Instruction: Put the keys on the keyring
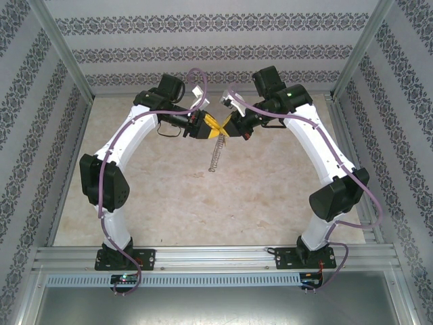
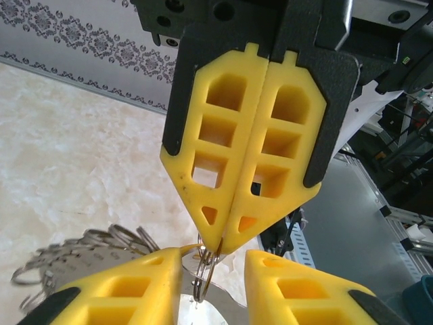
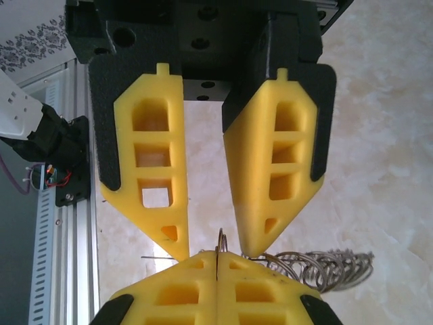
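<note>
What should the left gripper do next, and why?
Probably close the left gripper gently on the keyring. Its fingers stand apart on either side of the thin ring wire, which the shut right gripper pinches at its tips while the rest hangs loose. A second grip would likely steady the ring.

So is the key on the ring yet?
Not that I can see. Done: the right gripper is shut on a thin silver metal ring, with a bunch of silver rings dangling below. In hand: the left gripper stands open around that ring. Left: threading the key on; I can't pick the key out here.
</note>
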### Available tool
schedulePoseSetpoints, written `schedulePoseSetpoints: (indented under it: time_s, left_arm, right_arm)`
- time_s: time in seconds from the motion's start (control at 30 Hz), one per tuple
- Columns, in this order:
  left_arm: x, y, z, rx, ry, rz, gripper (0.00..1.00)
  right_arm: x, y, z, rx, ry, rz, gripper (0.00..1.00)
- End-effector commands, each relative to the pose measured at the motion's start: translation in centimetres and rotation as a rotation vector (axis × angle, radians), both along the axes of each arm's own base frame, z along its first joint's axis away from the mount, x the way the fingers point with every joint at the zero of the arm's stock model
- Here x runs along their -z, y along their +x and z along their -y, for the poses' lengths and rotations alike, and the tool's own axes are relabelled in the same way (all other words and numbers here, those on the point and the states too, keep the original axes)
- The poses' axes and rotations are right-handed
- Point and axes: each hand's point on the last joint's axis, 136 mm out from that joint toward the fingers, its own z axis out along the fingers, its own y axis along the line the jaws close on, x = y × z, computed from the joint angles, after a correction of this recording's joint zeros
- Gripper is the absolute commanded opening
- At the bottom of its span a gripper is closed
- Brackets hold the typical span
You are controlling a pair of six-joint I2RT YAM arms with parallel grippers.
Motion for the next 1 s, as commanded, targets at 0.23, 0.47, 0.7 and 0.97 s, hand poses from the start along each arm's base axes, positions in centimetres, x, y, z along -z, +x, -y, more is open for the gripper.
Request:
schedulePoseSetpoints:
  time_s: [0.23,0.47,0.7,0.97]
  left_arm:
    - [0.1,-0.8,0.4,0.033,-0.01,-0.009,0.12]
    - [0.0,-0.6,0.6,0.022,-0.018,0.018,0.0]
    - [-0.8,-0.1,0.7,-0.014,-0.033,0.062,0.0]
    - [-1.9,-0.1,0.7,-0.019,-0.056,0.085,0.0]
  right_arm:
    - [-1.1,0.5,-0.8,-0.003,0.035,0.036,0.0]
    - [-1.2,1.0,-0.6,0.028,0.039,0.046,0.06]
    - [-3.6,1.2,2.9,0.168,0.259,0.046,0.29]
    - [-1.1,1.1,4.3,0.219,0.453,-0.06,0.41]
